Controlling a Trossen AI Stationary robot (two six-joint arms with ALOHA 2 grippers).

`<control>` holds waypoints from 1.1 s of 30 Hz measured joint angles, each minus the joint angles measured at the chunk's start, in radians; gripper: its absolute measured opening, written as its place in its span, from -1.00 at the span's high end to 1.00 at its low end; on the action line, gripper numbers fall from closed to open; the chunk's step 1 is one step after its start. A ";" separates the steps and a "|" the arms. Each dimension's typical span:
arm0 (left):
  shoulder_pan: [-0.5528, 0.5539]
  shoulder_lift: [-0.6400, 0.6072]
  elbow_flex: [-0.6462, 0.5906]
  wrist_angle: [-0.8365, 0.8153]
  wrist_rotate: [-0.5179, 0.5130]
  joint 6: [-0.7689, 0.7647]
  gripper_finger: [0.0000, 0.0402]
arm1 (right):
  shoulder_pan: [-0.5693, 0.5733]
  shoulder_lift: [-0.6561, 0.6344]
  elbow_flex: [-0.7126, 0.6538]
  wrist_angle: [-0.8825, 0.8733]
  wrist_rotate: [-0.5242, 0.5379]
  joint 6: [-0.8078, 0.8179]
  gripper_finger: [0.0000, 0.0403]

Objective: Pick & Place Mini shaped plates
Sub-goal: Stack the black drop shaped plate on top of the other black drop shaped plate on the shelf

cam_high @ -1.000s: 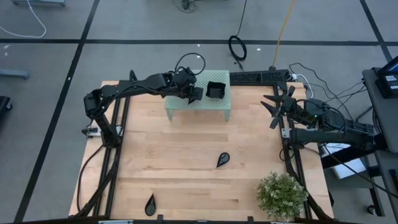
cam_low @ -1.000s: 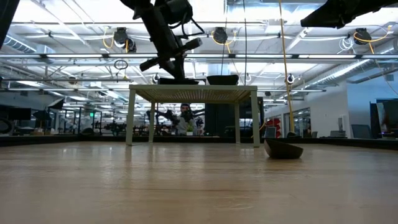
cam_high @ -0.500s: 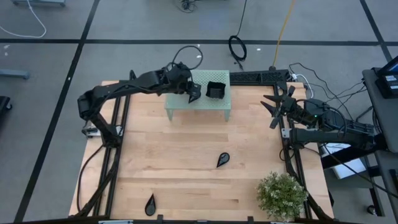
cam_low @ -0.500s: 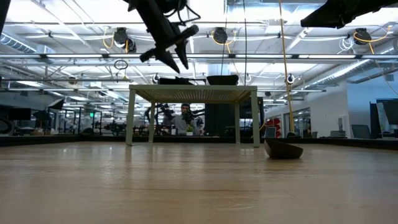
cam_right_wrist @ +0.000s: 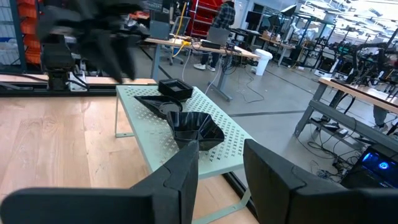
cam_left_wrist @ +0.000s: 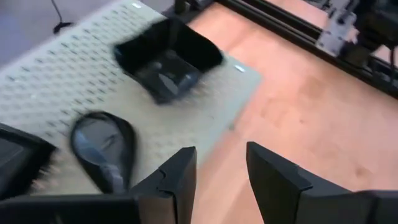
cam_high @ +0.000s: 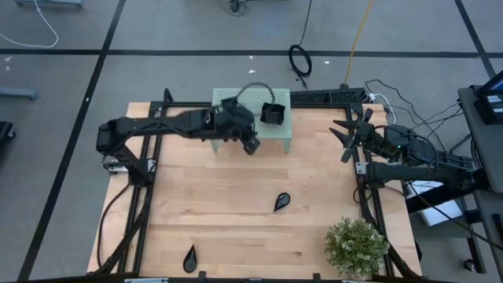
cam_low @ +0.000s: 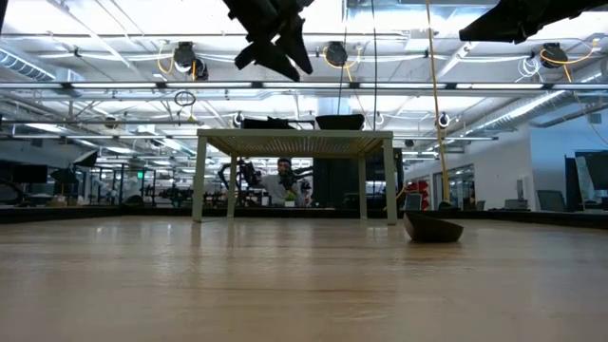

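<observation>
Across the wooden bench (cam_high: 220,204): one pale green perforated stand (cam_high: 283,132) at the middle of the far edge, one potted plant (cam_high: 357,245) in the near right corner, two dark arms. Over the stand's front edge, the left claw (cam_high: 250,144), parted and empty, with nothing between its fingers (cam_left_wrist: 177,177). At the right edge, waiting, the right claw (cam_high: 346,134), likewise spread and holding nothing. Of mini shaped plates, apparently five. On the stand, three by the right wrist view: a deep square dish (cam_high: 273,114), a flat square one (cam_right_wrist: 175,88) and a teardrop (cam_left_wrist: 102,144). On bare wood, two more teardrops: one (cam_high: 281,202) right of centre, one (cam_high: 190,258) at the near edge toward the left corner. Seems to be the gap between placements, claw free and pointed toward the open wood. Next, probably: swing out over the centre teardrop, come down with fingers straddling its shallow rim, and close gently, since glossy and low, hence likely to slip.
</observation>
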 joint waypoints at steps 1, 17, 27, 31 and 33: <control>-0.023 0.002 0.000 -0.001 -0.013 -0.018 0.28 | 0.000 0.000 0.000 0.000 0.000 0.000 0.42; -0.377 0.290 0.000 0.263 -0.142 -0.373 0.28 | 0.000 0.000 0.000 -0.001 0.000 0.000 0.42; -0.463 0.473 0.013 0.344 -0.115 -0.513 0.28 | 0.000 0.000 0.000 0.001 0.000 0.000 0.42; -0.468 0.517 0.014 0.360 -0.181 -0.487 0.28 | 0.000 0.000 0.000 0.000 0.000 0.000 0.42; -0.468 0.536 0.014 0.363 -0.223 -0.469 0.28 | 0.000 0.000 0.000 -0.001 0.000 0.000 0.42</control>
